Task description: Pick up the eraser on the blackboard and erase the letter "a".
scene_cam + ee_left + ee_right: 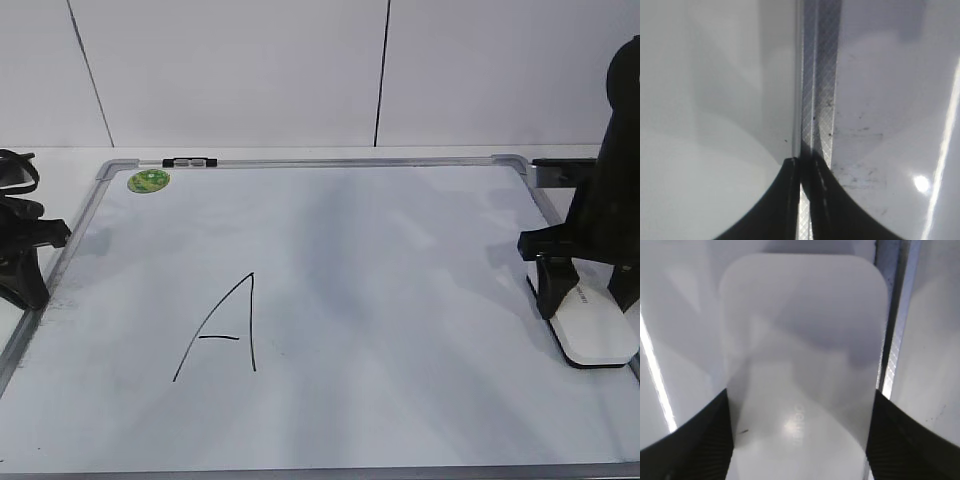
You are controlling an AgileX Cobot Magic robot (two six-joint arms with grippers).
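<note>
The blackboard (400, 280) is a white dry-erase board with a grey frame and fills the table. The eraser (597, 335) is white and glossy and lies on the board at its right edge. My right gripper (585, 305) comes down over it with one finger against each long side. In the right wrist view the eraser (805, 315) fills the span between the two fingers (800, 397) with no gap. My left gripper (33, 290) is shut and empty over the board's left frame (817, 75). No small lowercase "a" shows. Only a large angular capital "A" (225, 330) is drawn at centre left.
A round green sticker (148, 181) sits in the board's far left corner. A small black-and-white marker (190, 161) lies on the top frame. A white wall stands close behind the board. Dark smudges mark the board near the left frame (860, 135).
</note>
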